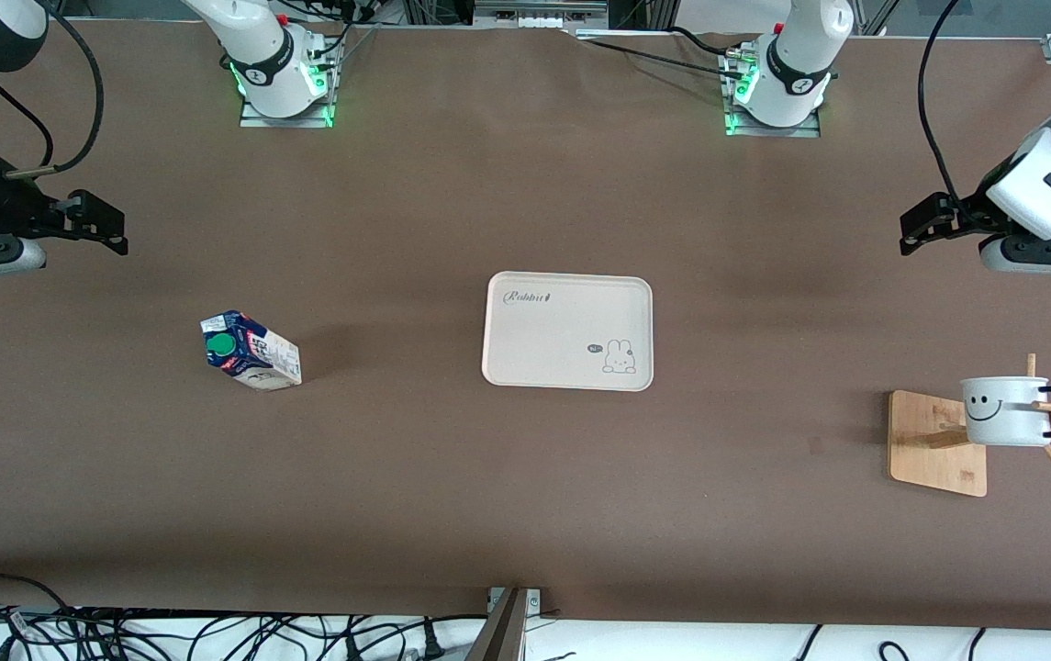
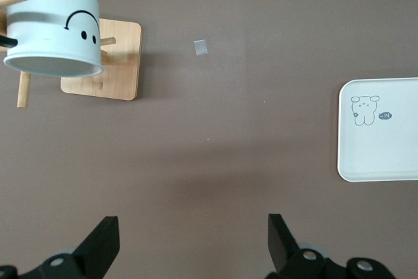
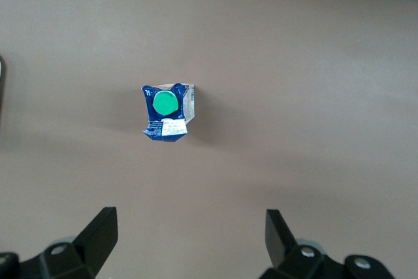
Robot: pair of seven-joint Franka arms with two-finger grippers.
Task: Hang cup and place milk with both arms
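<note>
- Cup (image 1: 1005, 411) hung by its black handle on a peg of the wooden rack (image 1: 938, 445), at the left arm's end of the bench (image 1: 525, 514); hanging step judged already done.
- Milk (image 1: 250, 351) stood on the bench toward the right arm's end, well apart from the tray (image 1: 567, 330) at mid-bench; tray lay bare, presumably kept free to receive the carton.
- Left gripper (image 1: 924, 228) hovered over bare bench near the rack, fingers (image 2: 104, 243) spread wide, gripping nothing; apparently waiting.
- Right gripper (image 1: 103, 225) hovered over its end of the bench, fingers (image 3: 101, 233) likewise wide and empty, wrist camera looking down on the milk, suited to a descent for a grasp.
</note>
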